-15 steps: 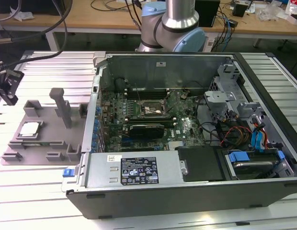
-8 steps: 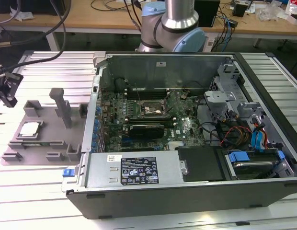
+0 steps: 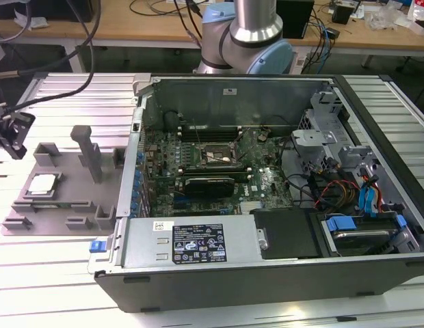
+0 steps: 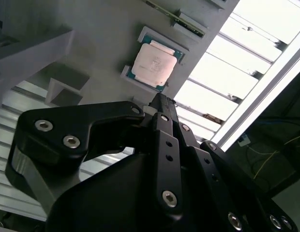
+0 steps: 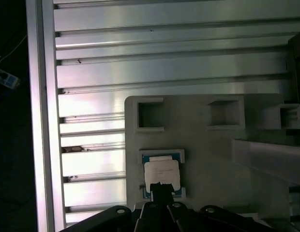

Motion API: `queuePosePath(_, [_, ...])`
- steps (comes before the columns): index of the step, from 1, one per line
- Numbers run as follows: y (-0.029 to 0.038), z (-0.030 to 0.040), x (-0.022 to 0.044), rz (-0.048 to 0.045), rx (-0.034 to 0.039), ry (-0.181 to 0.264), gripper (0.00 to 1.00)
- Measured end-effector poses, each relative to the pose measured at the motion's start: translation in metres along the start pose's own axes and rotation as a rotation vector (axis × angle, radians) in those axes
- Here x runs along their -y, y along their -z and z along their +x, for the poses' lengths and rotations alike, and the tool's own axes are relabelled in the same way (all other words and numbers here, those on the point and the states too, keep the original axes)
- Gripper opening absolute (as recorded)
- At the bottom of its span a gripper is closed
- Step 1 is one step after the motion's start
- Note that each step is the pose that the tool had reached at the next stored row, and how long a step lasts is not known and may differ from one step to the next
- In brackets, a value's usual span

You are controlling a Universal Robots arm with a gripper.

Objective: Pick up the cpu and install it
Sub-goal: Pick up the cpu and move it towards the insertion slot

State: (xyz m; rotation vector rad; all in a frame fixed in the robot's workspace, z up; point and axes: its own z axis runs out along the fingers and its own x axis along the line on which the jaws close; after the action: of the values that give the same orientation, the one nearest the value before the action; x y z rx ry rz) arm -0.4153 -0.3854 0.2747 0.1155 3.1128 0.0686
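The cpu (image 3: 44, 184) is a small silvery-white square chip lying flat in a pocket of the gray tray (image 3: 68, 195), at the exterior view's left. In both wrist views the cpu (image 4: 155, 63) (image 5: 161, 173) rests in its blue-edged seat. My gripper (image 3: 14, 140) hangs above the tray's left end, a little above the chip and apart from it. Its black fingers (image 4: 162, 116) come together to a point, shut with nothing between them, and their tip (image 5: 162, 186) overlaps the chip's near edge in the first wrist view. The motherboard socket (image 3: 215, 156) sits inside the open computer case.
The open computer case (image 3: 267, 260) fills the middle and right of the ribbed aluminium table (image 3: 48, 273). A gray post (image 3: 87, 150) and raised blocks stand on the tray near the chip. The arm's base (image 3: 243, 41) rises behind the case, and cables hang at the upper left.
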Motion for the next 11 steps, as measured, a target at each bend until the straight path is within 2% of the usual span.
queuePosePath(3, [-0.0052,0.0,0.0017,0.0001,0.0,0.0,0.11])
queuePosePath(11, [-0.012,0.0001,0.0021,0.0001,0.0,0.0,0.11])
